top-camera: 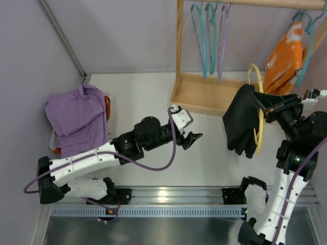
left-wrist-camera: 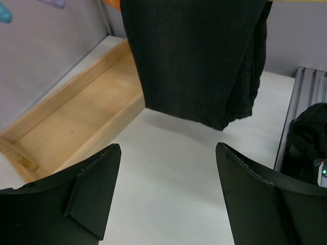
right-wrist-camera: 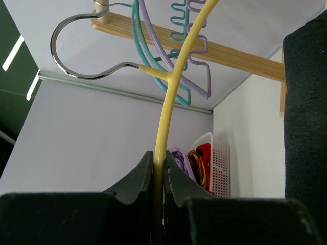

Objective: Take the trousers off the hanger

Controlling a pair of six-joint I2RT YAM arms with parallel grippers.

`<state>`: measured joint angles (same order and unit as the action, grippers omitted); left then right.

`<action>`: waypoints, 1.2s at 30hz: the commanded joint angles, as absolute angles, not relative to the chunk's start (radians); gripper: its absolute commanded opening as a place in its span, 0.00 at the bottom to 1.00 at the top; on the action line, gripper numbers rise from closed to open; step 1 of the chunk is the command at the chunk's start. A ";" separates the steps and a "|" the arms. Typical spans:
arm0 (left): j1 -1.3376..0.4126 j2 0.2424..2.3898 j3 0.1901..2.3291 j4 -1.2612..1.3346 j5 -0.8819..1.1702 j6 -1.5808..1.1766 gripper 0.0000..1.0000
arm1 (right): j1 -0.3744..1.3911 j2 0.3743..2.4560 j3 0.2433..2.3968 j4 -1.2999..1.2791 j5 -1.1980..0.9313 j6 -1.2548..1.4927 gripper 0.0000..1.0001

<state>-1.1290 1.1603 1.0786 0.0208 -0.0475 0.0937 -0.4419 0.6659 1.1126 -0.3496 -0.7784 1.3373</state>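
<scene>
The right arm (top-camera: 294,163) holds the yellow hanger (top-camera: 261,133) aloft at the right of the worktop (top-camera: 148,97), its jaws closed tight on the thin plastic rim, as the right wrist view shows, with the metal hook (right-wrist-camera: 76,51) rising above them and apparently free of the wooden rail (right-wrist-camera: 225,53). The black trousers (top-camera: 241,122) are still draped over the hanger and hang in a folded, floppy bundle on its left side. Their long axis runs straight down, and the lower edge stops short of the worktop in the left wrist view. The left arm (top-camera: 102,153) reaches across from the left with its jaws spread wide and holding nothing, aimed at the cloth. The trousers (left-wrist-camera: 199,56) lie ahead of those jaws to the right, filling the upper part of the wrist view, with a clear gap still between jaws and cloth. The left arm is the free one and faces the loose hanging end, so the pull looks likely to fall to it: close on the lower cloth, then draw it leftward off the hanger while the right jaws hold firm. Behind stand the wooden rack (top-camera: 204,97) with teal hangers (top-camera: 202,41), a lilac hanger (top-camera: 220,46) and an orange garment (top-camera: 283,58). A purple shirt (top-camera: 76,117) lies far left.
</scene>
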 commanded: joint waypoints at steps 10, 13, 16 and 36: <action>-1.315 1.442 1.150 0.495 -0.152 0.003 0.79 | -0.456 0.598 1.132 -0.253 -0.730 1.439 0.00; -1.315 1.502 1.187 0.555 -0.173 0.008 0.74 | -0.454 0.591 1.135 -0.256 -0.732 1.445 0.00; -1.316 1.540 1.218 0.589 -0.181 0.020 0.68 | -0.454 0.592 1.144 -0.267 -0.732 1.454 0.00; -1.351 1.715 1.345 0.655 -0.219 0.081 0.64 | -0.456 0.589 1.144 -0.250 -0.732 1.486 0.00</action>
<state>-1.3434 1.6894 1.2900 0.5800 -0.1772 0.0441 -0.4419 0.6102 1.0977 -0.4126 -0.7338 1.4654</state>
